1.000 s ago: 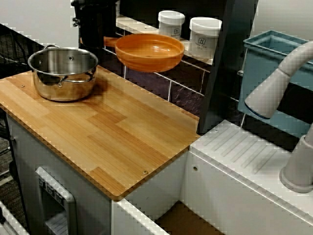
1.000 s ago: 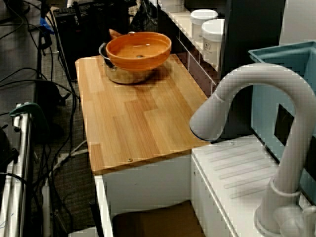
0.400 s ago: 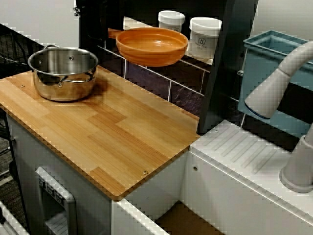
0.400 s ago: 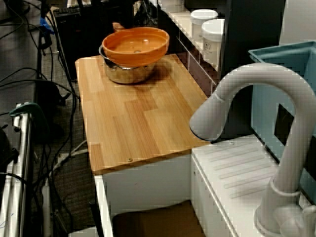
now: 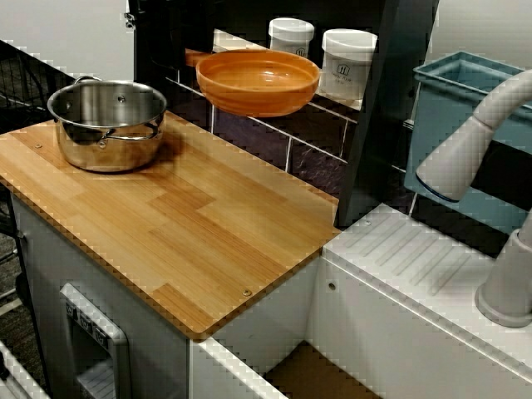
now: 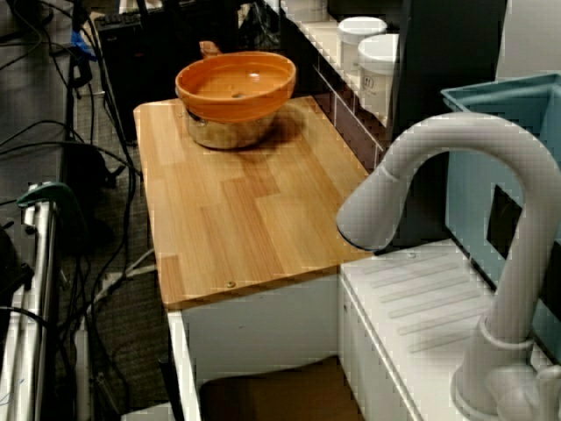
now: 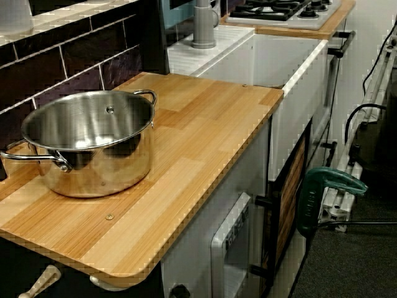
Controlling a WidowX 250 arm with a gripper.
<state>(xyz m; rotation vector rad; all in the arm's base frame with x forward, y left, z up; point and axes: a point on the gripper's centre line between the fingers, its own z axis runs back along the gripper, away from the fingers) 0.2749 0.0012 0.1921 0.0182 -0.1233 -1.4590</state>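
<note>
While it hangs up in the air, well above the light wooden counter top [image 5: 191,224], the round orange plastic pan [image 5: 259,79] has its short handle [image 5: 193,56] pointing into the dark corner where the black gripper [image 5: 170,46] is. The gripper's fingers must be pinching the handle, since the pan hangs in the air. Below the gripper and a bit nearer to us, the shiny round steel pot [image 5: 108,125] with two handles sits on the counter top. Past the pan, on the far side from the gripper, one white jar with a lid [image 5: 291,37] and a second white jar [image 5: 348,62] stand on a ledge. Well away from the gripper are the grey bent tap [image 5: 465,150] and the blue plastic bin [image 5: 449,104].
</note>
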